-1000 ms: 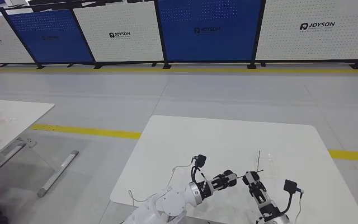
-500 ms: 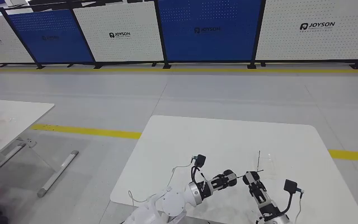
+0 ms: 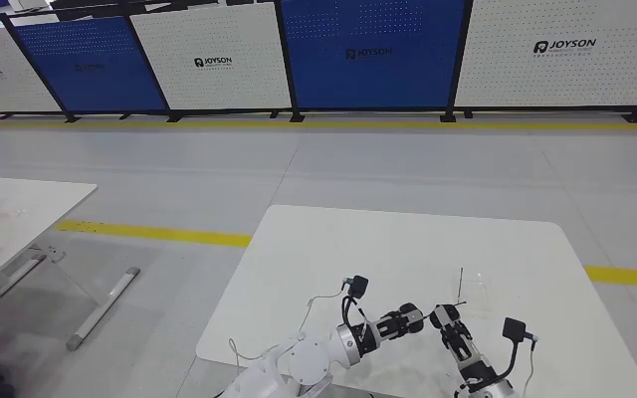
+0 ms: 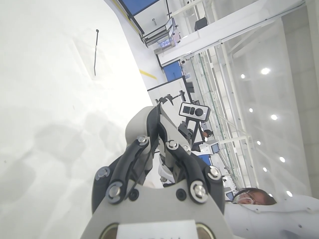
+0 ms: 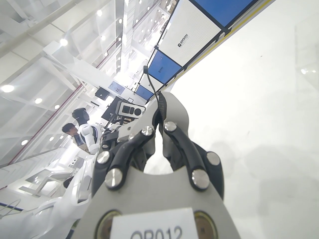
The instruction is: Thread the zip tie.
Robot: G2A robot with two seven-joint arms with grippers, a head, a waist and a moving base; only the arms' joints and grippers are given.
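One zip tie (image 5: 150,80) between right fingers (image 5: 177,111)

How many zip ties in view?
2. The loose zip tie lies flat on the table, untouched. The held zip tie is pinched in the right gripper, sticking out past its fingers. More may be hidden.

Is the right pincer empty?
No, the right pincer is shut on a thin black zip tie that sticks out past its tips.
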